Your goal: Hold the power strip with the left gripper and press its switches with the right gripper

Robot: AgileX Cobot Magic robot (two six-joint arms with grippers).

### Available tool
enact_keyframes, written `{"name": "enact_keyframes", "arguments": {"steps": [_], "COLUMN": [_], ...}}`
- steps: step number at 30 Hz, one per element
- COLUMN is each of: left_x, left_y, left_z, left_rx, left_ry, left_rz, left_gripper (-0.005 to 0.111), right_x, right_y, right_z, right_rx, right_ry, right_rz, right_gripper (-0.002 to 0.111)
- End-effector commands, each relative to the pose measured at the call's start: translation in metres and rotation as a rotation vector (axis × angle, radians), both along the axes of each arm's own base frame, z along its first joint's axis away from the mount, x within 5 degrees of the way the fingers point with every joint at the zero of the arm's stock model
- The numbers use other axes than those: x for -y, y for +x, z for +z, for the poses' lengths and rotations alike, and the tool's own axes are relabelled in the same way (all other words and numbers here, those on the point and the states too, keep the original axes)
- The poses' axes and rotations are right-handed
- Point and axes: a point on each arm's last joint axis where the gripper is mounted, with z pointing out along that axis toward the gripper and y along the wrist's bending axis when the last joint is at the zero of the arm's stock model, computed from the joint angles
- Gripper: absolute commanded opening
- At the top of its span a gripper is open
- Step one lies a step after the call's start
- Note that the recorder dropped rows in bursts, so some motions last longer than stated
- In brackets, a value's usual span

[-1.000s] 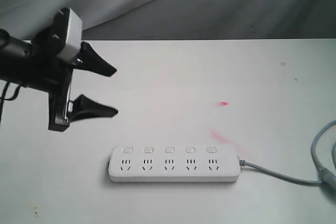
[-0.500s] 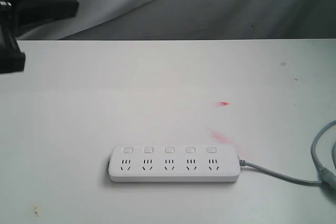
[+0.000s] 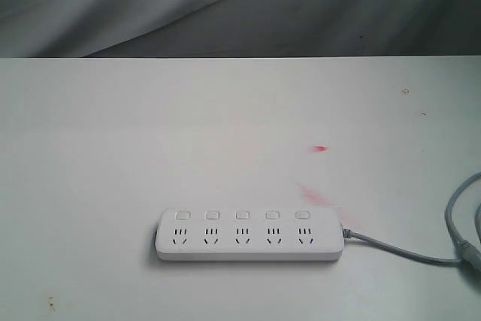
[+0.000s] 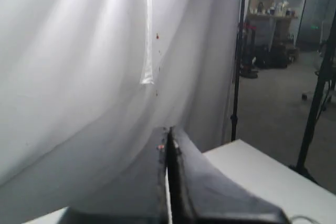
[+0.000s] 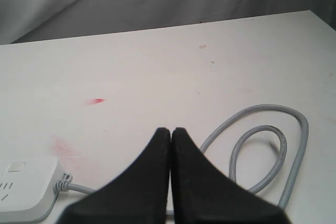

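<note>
The white power strip (image 3: 249,235) is lying flat toward 6 o'clock on the white bench (image 3: 225,125). Its five switches (image 3: 242,215) are lining its far edge, and its grey cord (image 3: 406,249) is trailing off toward 3 o'clock. A red mark (image 3: 321,148) is showing at 1 o'clock from the strip. A grey cloth backdrop (image 3: 225,5) is hanging behind. The left hand (image 4: 168,145) is facing a white curtain (image 4: 79,77), fingers pressed together and holding nothing. The right hand (image 5: 170,145) is hovering over the bench by the cord, likewise pinched and empty.

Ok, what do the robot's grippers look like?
Both are black two-finger claws. The left gripper is broad at the base, tapering to a narrow tip; the right gripper looks the same, smooth and matte. No markings show on either.
</note>
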Motion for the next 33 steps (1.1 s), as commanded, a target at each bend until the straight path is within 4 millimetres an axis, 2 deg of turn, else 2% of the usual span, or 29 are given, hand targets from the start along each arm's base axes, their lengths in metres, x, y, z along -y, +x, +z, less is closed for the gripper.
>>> {"name": "enact_keyframes", "arguments": {"steps": [1,7,11,14,18,22,27,33], "left_x": [-0.005,-0.015,-0.024,-0.03,-0.033,-0.033,-0.03,-0.029], "left_y": [-0.029,-0.066,-0.084,-0.092,-0.098,-0.106,-0.107,-0.109], "left_z": [0.017,0.036,0.043,0.045,0.045,0.045,0.045,0.047], "left_rx": [0.103,0.154,0.244,0.323,0.446,0.474,0.384,0.325], "left_ry": [-0.08,-0.402,-0.457,-0.393,-0.095,-0.023,-0.281,-0.467], "left_rz": [0.036,0.068,0.129,0.201,0.32,0.331,0.229,0.155], "left_gripper": [0.001,0.001,0.001,0.001,0.001,0.001,0.001,0.001], "right_x": [0.001,0.001,0.001,0.001,0.001,0.001,0.001,0.001], "right_y": [0.0,0.0,0.0,0.0,0.0,0.0,0.0,0.0], "right_z": [0.0,0.0,0.0,0.0,0.0,0.0,0.0,0.0], "right_rx": [0.007,0.007,0.007,0.007,0.007,0.007,0.007,0.007], "right_ry": [-0.015,-0.015,-0.015,-0.015,-0.015,-0.015,-0.015,-0.015], "right_rz": [-0.008,-0.008,-0.008,-0.008,-0.008,-0.008,-0.008,-0.008], "right_gripper": [0.0,0.0,0.0,0.0,0.0,0.0,0.0,0.0]}}
